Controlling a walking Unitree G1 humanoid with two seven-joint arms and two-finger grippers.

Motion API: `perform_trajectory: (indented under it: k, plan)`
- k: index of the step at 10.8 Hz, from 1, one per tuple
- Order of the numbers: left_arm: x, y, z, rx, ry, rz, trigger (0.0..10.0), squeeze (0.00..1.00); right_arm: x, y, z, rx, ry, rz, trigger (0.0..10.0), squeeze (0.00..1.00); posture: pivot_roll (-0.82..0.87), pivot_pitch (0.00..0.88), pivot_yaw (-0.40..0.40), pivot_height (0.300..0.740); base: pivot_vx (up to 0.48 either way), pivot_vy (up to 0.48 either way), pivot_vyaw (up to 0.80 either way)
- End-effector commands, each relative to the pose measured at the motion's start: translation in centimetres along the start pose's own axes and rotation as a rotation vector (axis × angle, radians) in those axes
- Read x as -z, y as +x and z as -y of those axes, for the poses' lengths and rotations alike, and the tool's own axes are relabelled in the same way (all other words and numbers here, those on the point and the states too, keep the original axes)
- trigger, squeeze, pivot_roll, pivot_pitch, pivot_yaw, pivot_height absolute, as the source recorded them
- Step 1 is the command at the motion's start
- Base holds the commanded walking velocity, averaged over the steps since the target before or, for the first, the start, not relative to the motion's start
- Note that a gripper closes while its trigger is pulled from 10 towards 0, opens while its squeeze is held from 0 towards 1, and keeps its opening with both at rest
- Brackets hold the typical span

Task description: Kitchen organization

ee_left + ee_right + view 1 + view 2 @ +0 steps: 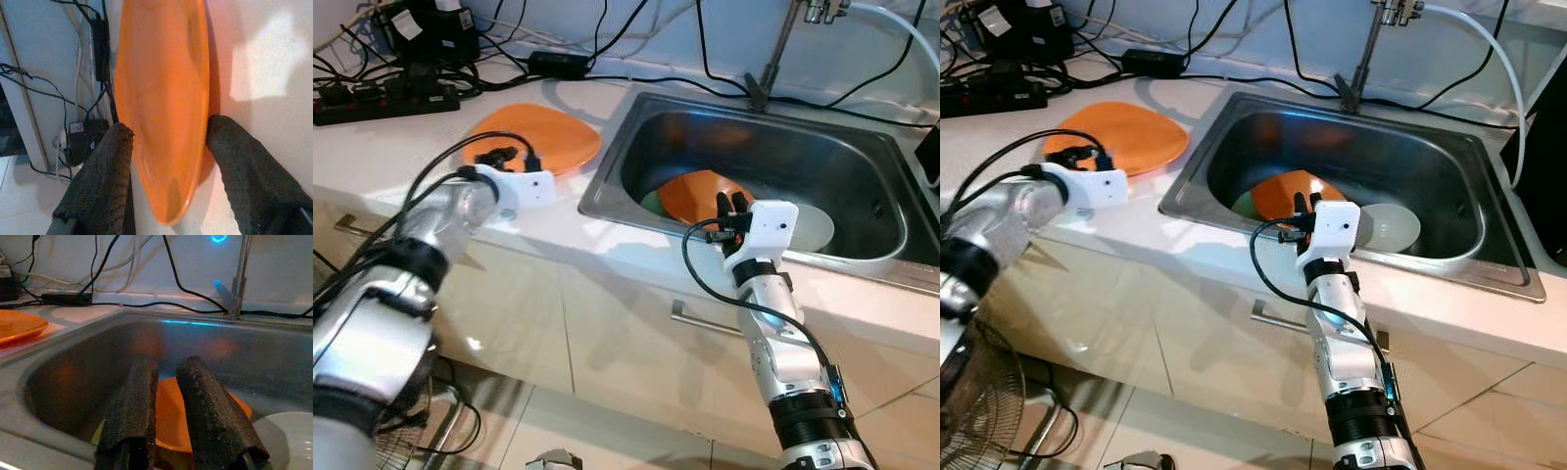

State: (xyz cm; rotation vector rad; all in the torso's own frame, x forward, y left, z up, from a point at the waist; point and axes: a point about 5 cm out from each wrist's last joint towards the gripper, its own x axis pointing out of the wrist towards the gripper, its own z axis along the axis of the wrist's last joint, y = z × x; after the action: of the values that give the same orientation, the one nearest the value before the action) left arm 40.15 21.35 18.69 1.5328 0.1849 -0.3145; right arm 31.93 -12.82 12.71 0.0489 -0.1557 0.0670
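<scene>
An orange plate (536, 136) lies flat on the white countertop (372, 147), just left of the steel sink (862, 162), and the left gripper (506, 155) is at its near edge. In the left wrist view the two black fingers (100, 181) stand apart, one on each side of the plate's rim, with the rim between them; the finger on the counter side seems to touch the rim, but whether the other one does I cannot tell, so the plate is straddled rather than clearly clamped. Inside the sink a second orange dish (697, 194) rests tilted on something green (651, 204), and a white plate (815, 227) lies beside it toward the right. The right gripper (732, 206) hovers at the near wall of the sink, just in front of the orange dish, its fingers (132, 411) drawn close together with only a narrow gap and nothing between them. A faucet (773, 54) rises from the back rim of the sink. Black cables (636, 80) run along the back of the counter, with a power strip (386, 100) and a black adapter (558, 64) at the far left. Below the counter are pale cabinet fronts with a metal handle (705, 321).
</scene>
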Motion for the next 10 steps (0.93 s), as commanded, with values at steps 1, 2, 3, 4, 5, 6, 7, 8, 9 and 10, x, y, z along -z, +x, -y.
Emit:
perform_trajectory:
  k: [1, 2, 3, 4, 5, 6, 7, 8, 9, 10]
  plan:
    - [-0.4, 0.2, 0.2, 0.011, 0.021, 0.001, 10.0, 0.00, -0.5, 0.0, 0.4, 0.015, -0.003, 0.012, 10.0, 0.00, 0.04, 0.004, -0.028, 0.740, 0.000, 0.000, 0.00]
    - [-0.7, 0.4, 0.1, 0.000, 0.023, -0.004, 10.0, 0.00, -0.5, -0.1, 0.5, 0.017, -0.003, 0.008, 10.0, 0.00, 0.04, 0.012, -0.031, 0.740, 0.000, 0.000, 0.00]
    - [-0.8, 0.5, -0.1, -0.015, 0.020, -0.027, 10.0, 0.00, -0.4, -0.4, 0.5, 0.019, -0.005, 0.003, 10.0, 0.00, 0.03, 0.028, -0.034, 0.740, 0.000, 0.000, 0.00]
    - [-0.6, 0.6, -0.4, -0.029, 0.014, -0.046, 10.0, 0.00, -0.5, -0.7, 0.5, 0.018, -0.004, 0.002, 10.0, 0.00, 0.02, 0.049, -0.035, 0.740, 0.000, 0.000, 0.00]
    - [-0.3, 0.5, -0.7, -0.037, 0.010, -0.059, 10.0, 0.00, -0.6, -1.1, 0.5, 0.022, -0.002, -0.001, 10.0, 0.00, 0.02, 0.073, -0.036, 0.740, 0.000, 0.000, 0.00]
    - [-0.2, 0.4, -0.9, -0.040, 0.008, -0.063, 10.0, 0.00, -0.6, -1.5, 0.5, 0.024, 0.000, -0.007, 10.0, 0.00, 0.02, 0.092, -0.036, 0.740, 0.000, 0.000, 0.00]
    - [0.1, 0.4, -1.0, -0.042, 0.010, -0.070, 10.0, 0.00, -0.6, -1.9, 0.3, 0.023, 0.003, -0.016, 10.0, 0.00, 0.02, 0.110, -0.036, 0.740, 0.000, 0.000, 0.00]
    - [0.4, 0.3, -1.0, -0.043, 0.014, -0.074, 10.0, 0.00, -0.5, -2.2, 0.2, 0.022, 0.006, -0.024, 10.0, 0.00, 0.03, 0.123, -0.036, 0.740, 0.000, 0.000, 0.00]
    - [0.8, 0.2, -0.9, -0.037, 0.013, -0.086, 9.0, 0.00, -0.4, -2.4, 0.1, 0.021, 0.012, -0.037, 10.0, 0.00, 0.03, 0.135, -0.037, 0.740, 0.000, 0.000, 0.00]
    - [0.8, 0.2, -0.9, -0.035, 0.011, -0.086, 0.0, 0.00, -0.4, -2.6, 0.0, 0.018, 0.014, -0.042, 10.0, 0.00, 0.03, 0.146, -0.038, 0.740, 0.000, 0.000, 0.00]
